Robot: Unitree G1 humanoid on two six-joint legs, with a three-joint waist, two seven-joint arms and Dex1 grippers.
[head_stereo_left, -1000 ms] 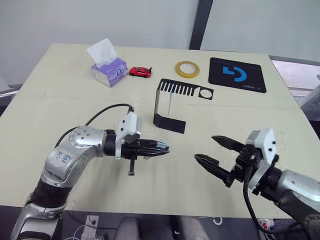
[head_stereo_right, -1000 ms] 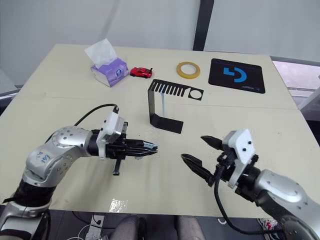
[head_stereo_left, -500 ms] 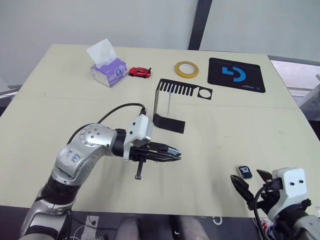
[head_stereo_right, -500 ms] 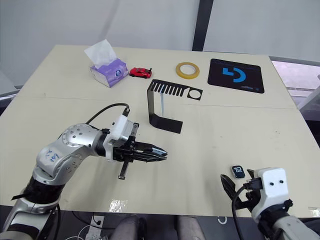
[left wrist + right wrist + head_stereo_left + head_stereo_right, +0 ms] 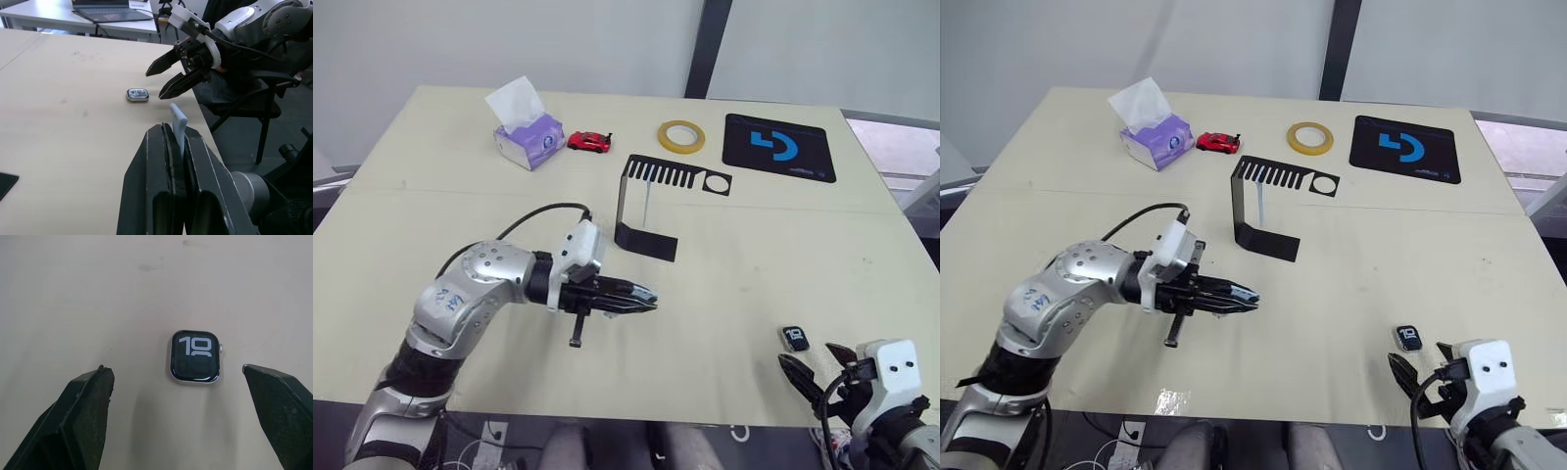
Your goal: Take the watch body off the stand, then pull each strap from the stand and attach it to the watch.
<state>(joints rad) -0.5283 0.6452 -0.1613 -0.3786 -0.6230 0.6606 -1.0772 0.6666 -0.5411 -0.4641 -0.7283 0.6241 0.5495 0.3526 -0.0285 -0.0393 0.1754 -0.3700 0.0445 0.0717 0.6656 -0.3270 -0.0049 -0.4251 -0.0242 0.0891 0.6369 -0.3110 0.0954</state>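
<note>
I see my right gripper [image 5: 176,416] has dropped lower since 0.5 s ago, fingers spread, just short of the watch body [image 5: 194,357] lying on the table [image 5: 744,264]. My left gripper [image 5: 175,142] has drawn back slightly, clamped on 1 strap [image 5: 179,122].

We see the counter [image 5: 783,245] under bright, even light that seems to fall from overhead, with no harsh glare on its pale top. Shadows are soft: a faint one lies on the counter below the left tool [image 5: 646,294], and a diffuse grey patch spreads on the counter between the spread fingers [image 5: 78,416] of the right tool [image 5: 183,418]. The watch body [image 5: 194,356] ahead of that tool is sharp, its screen digits crisp, with a thin pale sheen along the rim. In the left wrist view the near fingers [image 5: 156,196] look soft and slightly out of focus, and the room beyond the counter's edge is dimmer.
</note>
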